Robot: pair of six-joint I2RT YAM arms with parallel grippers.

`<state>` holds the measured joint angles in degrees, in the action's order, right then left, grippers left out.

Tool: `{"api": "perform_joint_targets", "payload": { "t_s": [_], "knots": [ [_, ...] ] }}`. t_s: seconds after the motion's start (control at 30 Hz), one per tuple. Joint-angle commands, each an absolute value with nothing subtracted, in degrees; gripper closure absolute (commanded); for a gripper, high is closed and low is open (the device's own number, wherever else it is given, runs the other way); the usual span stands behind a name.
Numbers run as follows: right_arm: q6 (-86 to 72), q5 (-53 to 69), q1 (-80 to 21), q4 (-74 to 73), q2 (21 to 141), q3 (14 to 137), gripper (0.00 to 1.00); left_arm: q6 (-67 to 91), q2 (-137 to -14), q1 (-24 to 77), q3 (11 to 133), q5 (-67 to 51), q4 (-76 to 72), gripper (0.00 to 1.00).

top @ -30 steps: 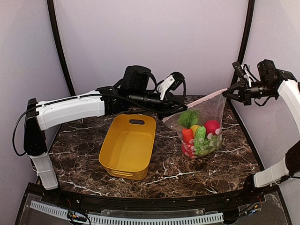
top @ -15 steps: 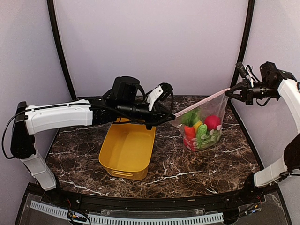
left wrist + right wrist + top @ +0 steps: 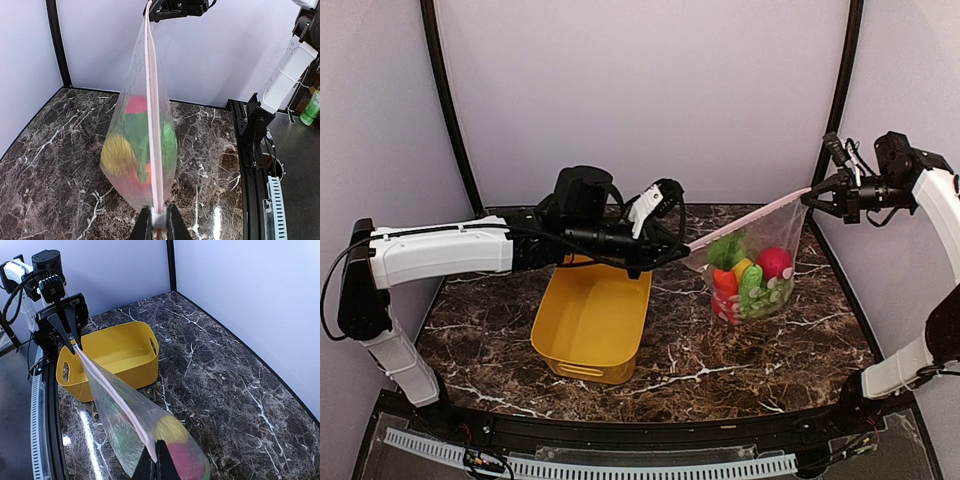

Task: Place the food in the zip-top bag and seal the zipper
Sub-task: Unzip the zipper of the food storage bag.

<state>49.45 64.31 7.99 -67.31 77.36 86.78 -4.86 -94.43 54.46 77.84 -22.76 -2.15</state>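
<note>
L arm: base at near-L, white link (image 3: 440, 250) running about level to the R, black forearm and wrist passing over the far rim of the yellow tub (image 3: 592, 315), left gripper (image 3: 685, 247) pointing R. Its 2 fingers (image 3: 145, 227) are nearly together, pinching the L end of the zipper (image 3: 750, 217); in the L wrist view the pink strip runs straight up from between them. R arm: climbs from its base at near-R up the R edge, elbow high by the wall, then folds back toward the middle so the right gripper (image 3: 812, 195) points L, higher than the L one. Its jaws are fully closed on the strip's other end; the R wrist view shows the strip leaving the fingertips (image 3: 159, 460) toward the L claw. So the zip-top bag (image 3: 750, 270) hangs stretched taut between the 2 claws, mouth edge sloping up to the R, body sagging below over the marble table (image 3: 720, 370), to the R of the tub and apart from it. Can't tell if the bag's bottom touches the table. The food (image 3: 750, 285) sits bunched low in the bag: red, green, yellow and orange pieces. Along what shows of it, the strip reads as 1 closed line.
</note>
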Motion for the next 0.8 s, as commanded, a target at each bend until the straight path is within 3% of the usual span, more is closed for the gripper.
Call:
{"api": "perform_joint_targets", "payload": {
  "t_s": [0.0, 0.07, 0.2, 0.43, 0.6, 0.77],
  "knots": [
    [49.4, 64.3, 9.9, -61.6, 78.3, 87.4, 1.0, -4.6, -95.7, 53.3, 79.9, -21.8, 2.1, 0.98],
    [49.2, 64.4, 9.6, -61.5, 79.0, 88.0, 0.98, -5.1, -97.6, 53.3, 82.5, -21.6, 1.5, 0.97],
    [49.6, 65.0, 9.5, -61.9, 79.3, 88.9, 0.71, -5.7, -100.6, 53.3, 87.5, -22.1, 1.0, 0.95],
    [50.9, 62.4, 8.0, -64.1, 78.8, 89.8, 0.52, -4.9, -102.1, 53.3, 89.4, -22.1, -0.7, 0.96],
    [49.4, 50.2, -6.5, -65.6, 75.5, 91.7, 0.37, -2.6, -102.0, 53.3, 89.8, -23.9, -4.3, 0.96],
    [43.8, 45.3, -20.8, -69.1, 76.5, 95.2, 0.32, -0.5, -102.7, 53.4, 91.2, -26.1, -4.7, 0.96]
  ]
}}
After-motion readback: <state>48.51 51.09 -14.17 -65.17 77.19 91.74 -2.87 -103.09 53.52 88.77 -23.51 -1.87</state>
